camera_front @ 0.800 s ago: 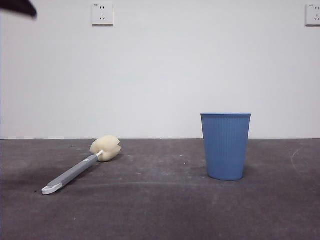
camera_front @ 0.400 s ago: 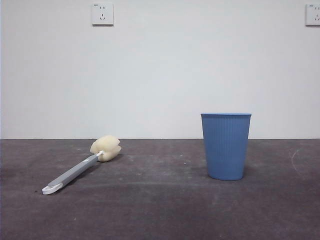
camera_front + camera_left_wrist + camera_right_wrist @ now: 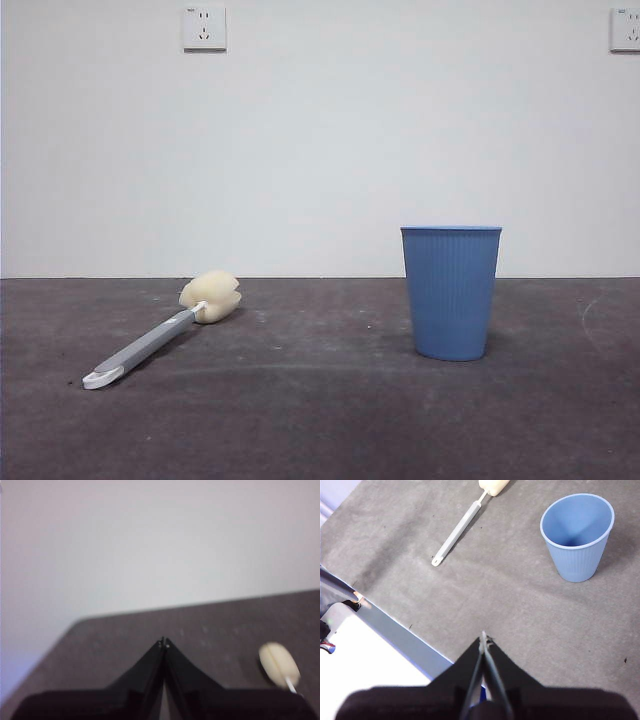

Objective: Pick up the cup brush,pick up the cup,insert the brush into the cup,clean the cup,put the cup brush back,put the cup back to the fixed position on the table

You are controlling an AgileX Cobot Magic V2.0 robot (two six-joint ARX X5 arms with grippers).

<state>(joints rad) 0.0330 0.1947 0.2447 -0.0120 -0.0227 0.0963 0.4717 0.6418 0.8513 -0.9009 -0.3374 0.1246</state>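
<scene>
The cup brush [image 3: 160,332] lies flat on the table [image 3: 320,420] at the left, its cream sponge head farther back and its white looped end nearer. From the right wrist view the cup brush [image 3: 461,525] shows nearly whole; the left wrist view catches only the sponge head [image 3: 279,664]. The blue ribbed cup [image 3: 451,291] stands upright and empty at the right, also seen from above as the cup [image 3: 577,535]. My left gripper [image 3: 164,642] is shut, high above the table and holding nothing. My right gripper [image 3: 483,639] is shut too, raised well clear of the cup and empty.
A white wall with two sockets [image 3: 204,27] rises behind the table. The right wrist view shows the table's near edge [image 3: 400,630] with white floor and cables beyond it.
A black arm tip at the top left corner of the front view one second ago has gone out of view. The brush and cup have not moved.
</scene>
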